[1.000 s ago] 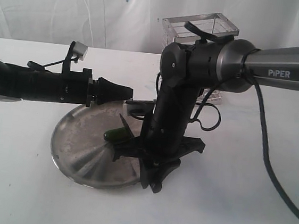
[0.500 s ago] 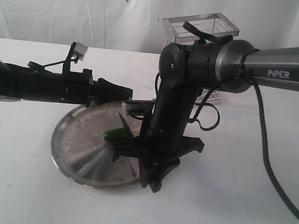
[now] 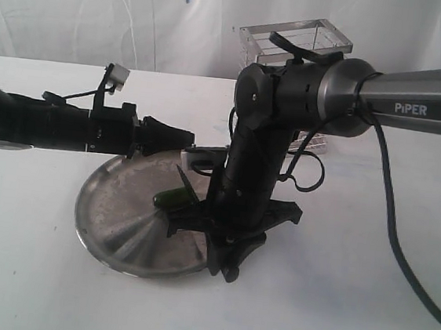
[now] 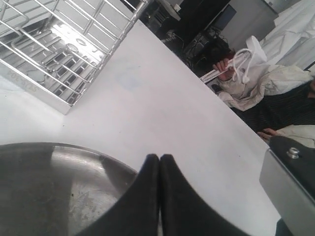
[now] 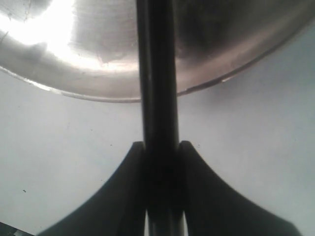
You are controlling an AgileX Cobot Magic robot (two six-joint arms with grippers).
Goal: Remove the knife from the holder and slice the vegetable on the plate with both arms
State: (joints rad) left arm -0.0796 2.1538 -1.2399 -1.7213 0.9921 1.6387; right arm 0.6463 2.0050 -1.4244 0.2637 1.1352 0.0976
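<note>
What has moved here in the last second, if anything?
Nothing has visibly moved. The right gripper still clamps the knife over the plate, next to the vegetable. The left gripper stays shut, empty, over the plate's edge.

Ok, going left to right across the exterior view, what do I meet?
The left arm → vegetable → holder → right arm's silver PiPER tube. The plate is left out: it spans beneath both the left arm's tip and the vegetable.
</note>
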